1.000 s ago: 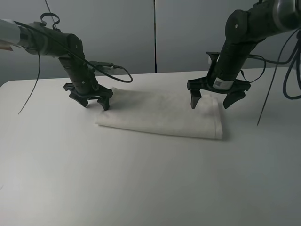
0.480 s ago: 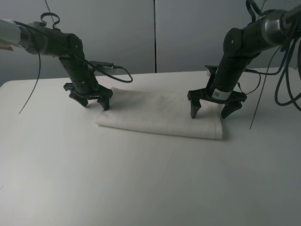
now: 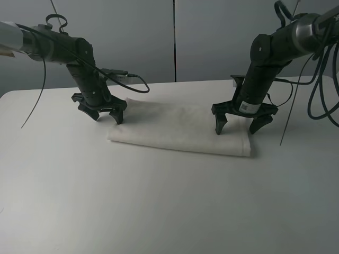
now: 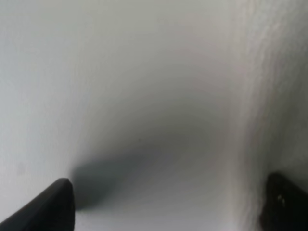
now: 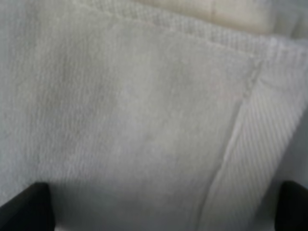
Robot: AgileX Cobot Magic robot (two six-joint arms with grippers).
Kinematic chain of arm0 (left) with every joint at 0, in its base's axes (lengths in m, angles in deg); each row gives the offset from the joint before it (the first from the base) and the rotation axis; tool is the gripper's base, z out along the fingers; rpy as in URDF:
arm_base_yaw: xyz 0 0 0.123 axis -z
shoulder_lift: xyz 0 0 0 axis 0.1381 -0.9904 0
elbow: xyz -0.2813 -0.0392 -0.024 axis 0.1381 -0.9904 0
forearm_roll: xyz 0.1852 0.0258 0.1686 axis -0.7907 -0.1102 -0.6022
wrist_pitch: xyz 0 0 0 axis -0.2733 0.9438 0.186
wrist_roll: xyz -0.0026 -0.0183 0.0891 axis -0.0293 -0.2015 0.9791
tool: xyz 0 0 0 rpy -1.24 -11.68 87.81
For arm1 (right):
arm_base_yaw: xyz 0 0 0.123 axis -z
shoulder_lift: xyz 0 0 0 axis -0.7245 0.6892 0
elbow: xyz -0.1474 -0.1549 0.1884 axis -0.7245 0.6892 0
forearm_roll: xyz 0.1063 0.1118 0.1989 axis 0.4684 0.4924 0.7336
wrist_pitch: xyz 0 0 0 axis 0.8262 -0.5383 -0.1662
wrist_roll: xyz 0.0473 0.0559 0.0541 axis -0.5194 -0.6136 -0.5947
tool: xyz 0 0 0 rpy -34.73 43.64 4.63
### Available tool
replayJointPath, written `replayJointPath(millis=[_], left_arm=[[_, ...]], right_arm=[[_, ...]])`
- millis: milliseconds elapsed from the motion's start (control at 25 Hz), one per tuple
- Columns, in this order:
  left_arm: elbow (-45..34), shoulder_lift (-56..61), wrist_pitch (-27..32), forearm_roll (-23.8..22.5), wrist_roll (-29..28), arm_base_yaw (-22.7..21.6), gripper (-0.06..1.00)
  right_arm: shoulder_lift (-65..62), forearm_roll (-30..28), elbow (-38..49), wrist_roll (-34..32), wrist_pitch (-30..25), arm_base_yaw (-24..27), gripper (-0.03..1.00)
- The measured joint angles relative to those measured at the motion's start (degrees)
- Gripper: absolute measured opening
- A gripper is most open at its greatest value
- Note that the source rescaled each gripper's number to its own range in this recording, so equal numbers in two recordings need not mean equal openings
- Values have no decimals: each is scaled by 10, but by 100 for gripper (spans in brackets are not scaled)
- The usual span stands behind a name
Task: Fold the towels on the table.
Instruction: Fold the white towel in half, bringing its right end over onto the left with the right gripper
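The black left gripper point(image 3: 107, 116) and right gripper point(image 3: 238, 126) hover spread open, empty, at the ends of the white terry towel point(image 3: 177, 128). Each should likely pinch the layers beneath it evenly.

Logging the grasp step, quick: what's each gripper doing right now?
Left gripper: open, holding nothing.
Right gripper: open over the towel, holding nothing.

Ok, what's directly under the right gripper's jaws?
The right gripper, jaws open, hangs over the end of the towel, by its woven band. The table under that cloth is covered.
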Motion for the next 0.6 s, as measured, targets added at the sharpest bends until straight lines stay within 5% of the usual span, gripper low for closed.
replayJointPath(millis=[120, 280, 320, 600], left_arm=[[0, 0, 0, 0, 0, 0, 100], [0, 0, 0, 0, 0, 0, 100], [0, 0, 0, 0, 0, 0, 100], [0, 0, 1, -1, 0, 0, 100]], right_arm=[[1, -5, 0, 0, 0, 0, 80], [3, 22, 0, 1, 2, 0, 11], [3, 35, 0, 6, 3, 0, 2], [7, 99, 0, 71, 3, 2, 1]])
